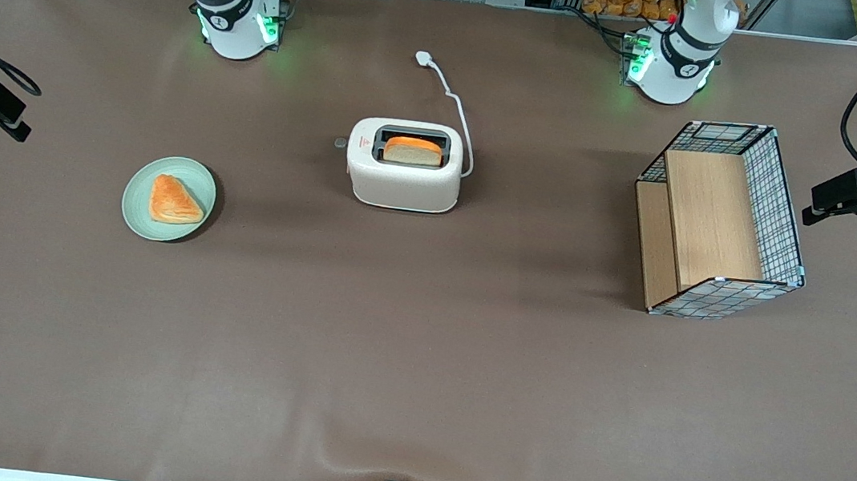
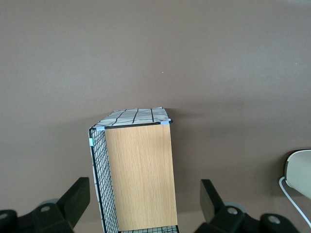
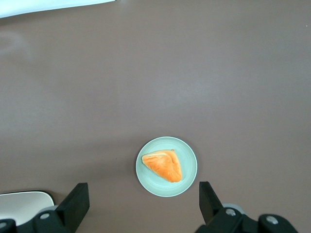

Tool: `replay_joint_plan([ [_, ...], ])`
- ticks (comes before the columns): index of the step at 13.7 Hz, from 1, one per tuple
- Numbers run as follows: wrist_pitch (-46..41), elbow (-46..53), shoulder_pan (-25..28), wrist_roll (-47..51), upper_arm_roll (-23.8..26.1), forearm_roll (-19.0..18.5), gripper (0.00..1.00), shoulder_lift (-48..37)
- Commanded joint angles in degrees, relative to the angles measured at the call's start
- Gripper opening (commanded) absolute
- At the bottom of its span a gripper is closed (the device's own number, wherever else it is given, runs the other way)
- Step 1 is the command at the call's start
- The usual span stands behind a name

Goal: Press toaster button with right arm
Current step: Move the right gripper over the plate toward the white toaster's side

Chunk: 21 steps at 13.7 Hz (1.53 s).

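Your gripper [image 3: 141, 204] hangs high above the table [image 1: 414, 368] at the working arm's end, with its two black fingers [image 3: 75, 201] spread wide and nothing between them. From its wrist camera you look straight down on the pale green plate [image 3: 166, 166] and the triangular pastry [image 3: 163, 165] lying on it, so the arm sits roughly over that plate and not yet over the target.

The toaster [image 1: 405, 165] stands mid-table, well apart from the plate and farther from the front camera than it. One slice of bread [image 1: 413, 151] stands in its black-rimmed slot, riding high, which suggests the mechanism is not yet pressed down. The toaster button [image 1: 340, 143] juts from the short end that faces your working arm's end of the table, so it is reachable by a sideways approach from where you are. The white cord [image 1: 455, 110] trails off the opposite short end to a plug [image 1: 423, 57] lying loose on the cloth, well out of your path.

The wire-and-wood basket [image 1: 721, 221] rests toward the parked arm's end and plays no part here.

For a press you will likely want the fingers brought together, since spread tips could straddle such a small knob. Nothing has been touched yet; the whole approach lies ahead.
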<state>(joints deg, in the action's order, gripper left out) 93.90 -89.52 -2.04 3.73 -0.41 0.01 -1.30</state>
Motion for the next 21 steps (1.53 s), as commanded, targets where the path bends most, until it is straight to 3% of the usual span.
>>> replay_joint_plan([
  [1,-1.3,1.3,-0.4,-0.7,0.4,-0.2,1.00,0.5],
  [7,-2.0,1.3,-0.2,-1.0,0.5,-0.3,1.00,1.1],
  [11,-7.6,-0.7,0.6,-0.7,0.7,0.0,1.00,2.4],
  [15,-8.1,-8.5,0.6,0.0,0.7,6.1,1.00,2.0],
  [16,-8.3,-10.1,0.7,0.0,0.8,6.7,0.91,1.9],
  [19,-7.2,-16.7,0.8,-0.3,0.7,12.9,0.26,0.5],
  [21,-7.8,-18.0,2.3,-0.2,0.9,13.0,0.08,0.5],
])
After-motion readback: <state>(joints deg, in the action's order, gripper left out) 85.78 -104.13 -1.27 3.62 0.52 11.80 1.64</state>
